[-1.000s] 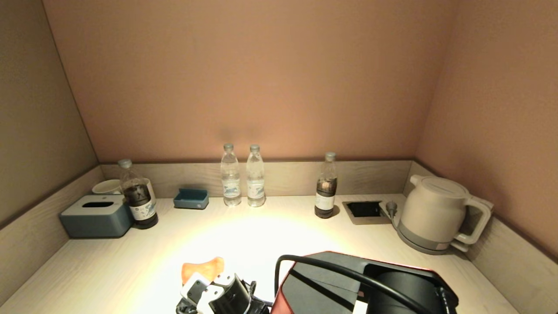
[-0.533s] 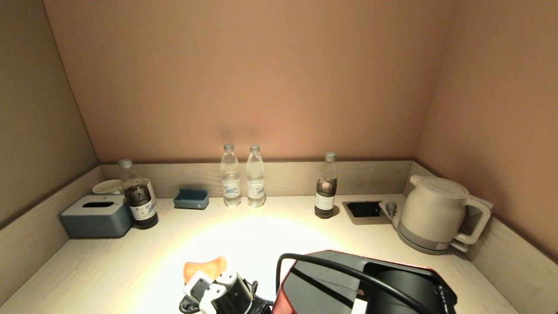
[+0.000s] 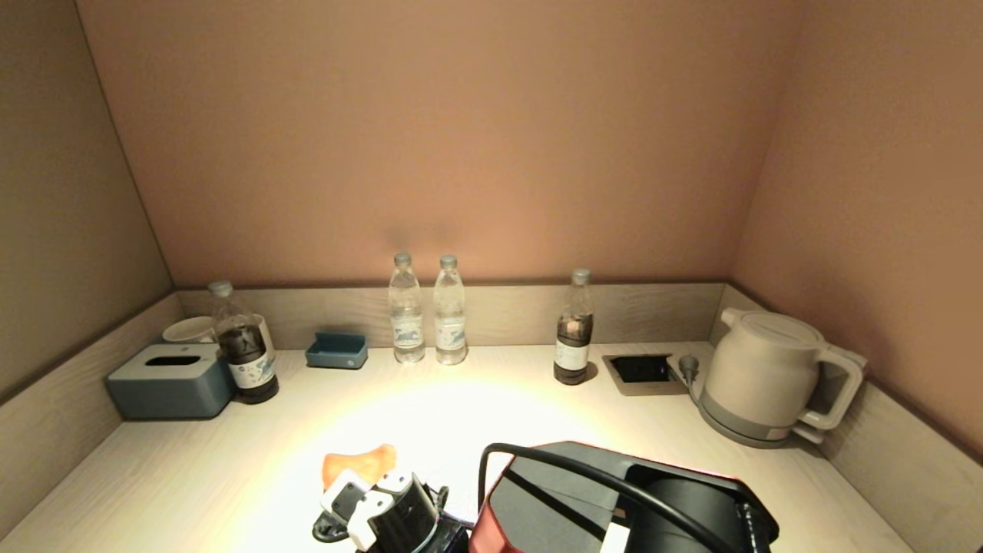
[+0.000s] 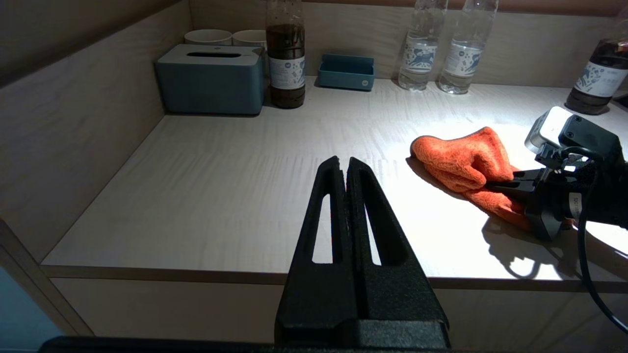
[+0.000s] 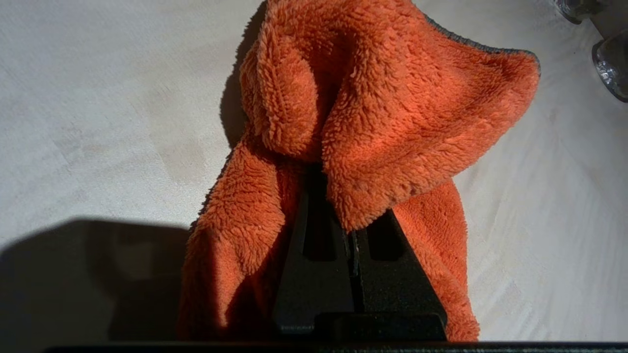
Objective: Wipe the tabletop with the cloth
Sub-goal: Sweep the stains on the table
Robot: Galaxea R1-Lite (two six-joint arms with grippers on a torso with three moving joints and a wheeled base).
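An orange fluffy cloth point(image 3: 359, 463) lies bunched on the pale wooden tabletop point(image 3: 192, 476), near its front edge at the middle. My right gripper point(image 3: 361, 482) is shut on the cloth and presses it to the tabletop. In the right wrist view the cloth point(image 5: 382, 113) drapes over the shut fingers point(image 5: 314, 274) and hides their tips. The left wrist view shows the cloth point(image 4: 461, 159) with my right gripper point(image 4: 495, 185) on it. My left gripper point(image 4: 343, 161) is shut and empty, parked off the table's front edge to the left, out of the head view.
Along the back stand a blue tissue box point(image 3: 170, 380), cups point(image 3: 188, 329), a dark bottle point(image 3: 244, 346), a blue tray point(image 3: 336, 350), two water bottles point(image 3: 407, 311), another dark bottle point(image 3: 574, 330), a socket recess point(image 3: 643, 370) and a kettle point(image 3: 768, 376). Walls enclose three sides.
My right gripper has pushed the cloth a little further back on the tabletop, and the right arm has shifted slightly left. The left gripper shows no change.
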